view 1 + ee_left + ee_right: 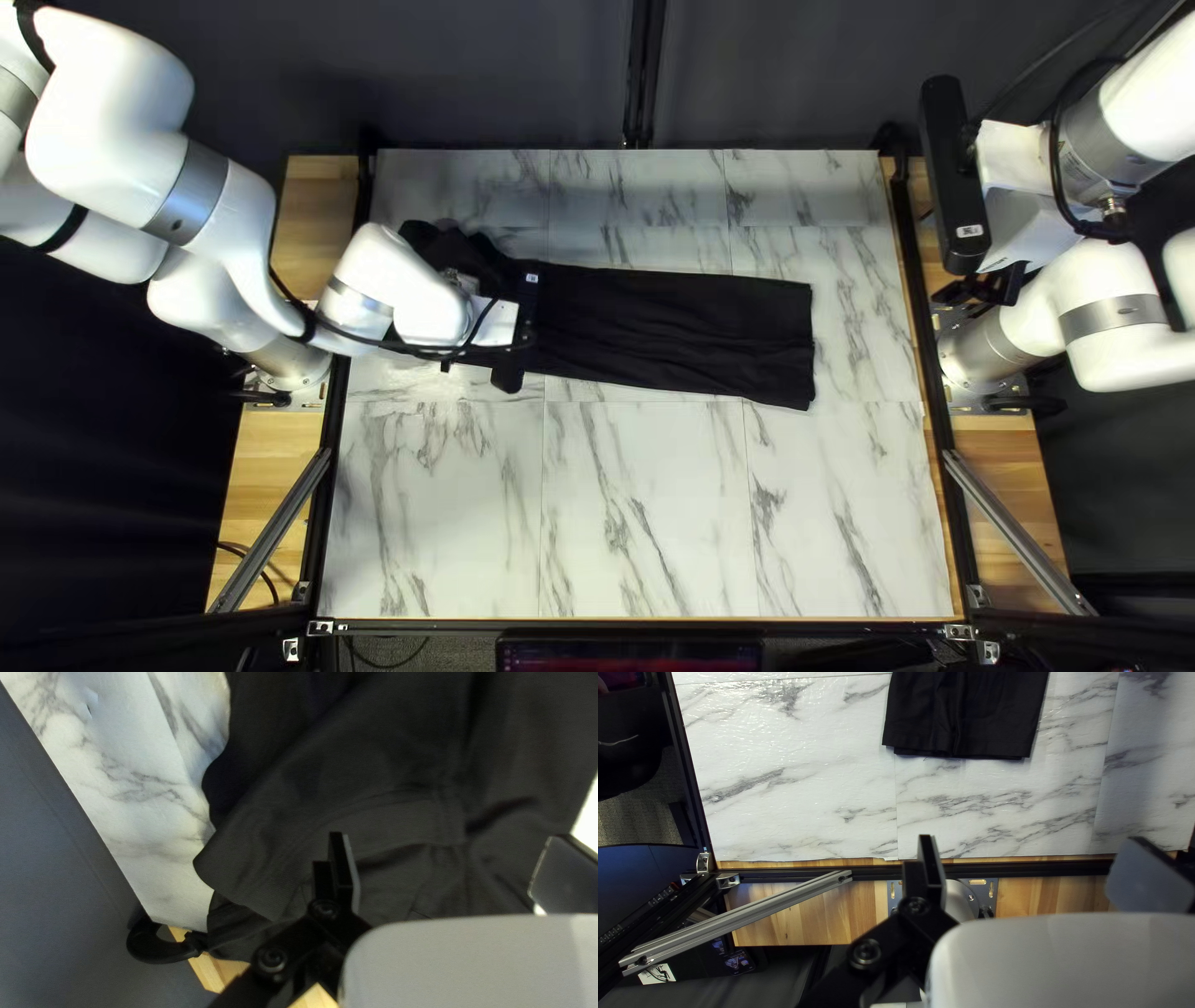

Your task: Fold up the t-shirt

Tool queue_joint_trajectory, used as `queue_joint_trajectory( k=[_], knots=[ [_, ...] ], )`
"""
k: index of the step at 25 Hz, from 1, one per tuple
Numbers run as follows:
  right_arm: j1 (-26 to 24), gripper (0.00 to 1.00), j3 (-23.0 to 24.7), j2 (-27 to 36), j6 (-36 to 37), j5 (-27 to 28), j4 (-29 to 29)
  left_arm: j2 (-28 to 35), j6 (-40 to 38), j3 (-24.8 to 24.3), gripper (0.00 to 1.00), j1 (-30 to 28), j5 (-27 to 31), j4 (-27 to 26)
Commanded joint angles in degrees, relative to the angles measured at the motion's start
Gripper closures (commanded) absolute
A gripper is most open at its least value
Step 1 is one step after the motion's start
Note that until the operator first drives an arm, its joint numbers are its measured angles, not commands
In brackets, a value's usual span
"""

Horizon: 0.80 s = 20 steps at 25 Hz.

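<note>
The black t-shirt [697, 330] lies as a long narrow strip across the table, its end toward my right arm fairly straight and its other end bunched. Over that bunched end hangs my left gripper [498, 324], fingertips hidden there. In the left wrist view my left gripper [445, 868] has its fingers wide apart, with dark cloth [374, 815] below and ahead of them, a seam and loose folds showing. My right gripper [996, 289] is raised at the table's right edge. In the right wrist view my right gripper [1033, 868] is open and empty; the shirt's straight end [971, 718] lies ahead of it.
The marble-patterned table [647, 498] shows bare surface in front of the shirt and behind it. Black rails [921, 324] and wooden side strips [268, 498] border it, with slanted metal braces [1015, 529] near the front corners. A dark curtain [772, 75] hangs behind.
</note>
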<state>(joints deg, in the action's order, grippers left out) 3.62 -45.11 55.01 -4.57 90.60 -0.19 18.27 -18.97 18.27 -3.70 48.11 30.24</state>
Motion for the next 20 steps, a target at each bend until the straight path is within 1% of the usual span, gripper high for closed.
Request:
queue_joint_trajectory(
  k=[1, 3, 7, 9, 10, 11, 12, 13, 14, 20],
  knots=[
    [0.0, 0.00, 0.0, 0.0, 0.0, 0.0, 0.0, -1.0, 1.1, -1.2, 1.00, 3.5, -3.1, 0.7],
    [0.0, 0.00, 0.0, 0.0, 0.0, 0.0, 0.0, -1.5, 1.3, -1.4, 1.00, 4.1, -4.3, 0.6],
    [0.0, 0.00, 0.0, 0.0, 0.0, 0.0, 0.0, -2.2, 0.3, -1.6, 1.00, 2.7, -5.5, -0.5],
    [0.0, 0.00, 0.0, 0.0, 0.0, 0.0, 0.0, -1.7, -0.2, -1.6, 0.99, 1.5, -5.1, -1.6],
    [0.0, 0.00, 0.0, 0.0, 0.0, 0.0, 0.0, -1.3, -0.3, -1.6, 0.95, 1.0, -4.8, -2.0],
    [0.0, 0.00, 0.0, 0.0, 0.0, 0.0, 0.0, -0.9, -0.4, -1.6, 0.80, 0.6, -4.4, -2.4],
    [0.0, 0.00, 0.0, 0.0, 0.0, 0.0, 0.0, -0.6, -0.5, -1.5, 0.37, 0.1, -4.0, -2.8],
    [0.0, 0.00, 0.0, 0.0, 0.0, 0.0, 0.0, -0.1, -0.7, -1.2, 0.03, -0.7, -3.3, -3.3],
    [0.0, 0.00, 0.0, 0.0, 0.0, 0.0, 0.0, 0.1, -1.0, -1.0, 0.00, -1.4, -2.9, -3.7],
    [0.0, 0.00, 0.0, 0.0, 0.0, 0.0, 0.0, 0.3, -1.7, -1.0, 0.00, -2.5, -3.0, -3.9]
  ],
)
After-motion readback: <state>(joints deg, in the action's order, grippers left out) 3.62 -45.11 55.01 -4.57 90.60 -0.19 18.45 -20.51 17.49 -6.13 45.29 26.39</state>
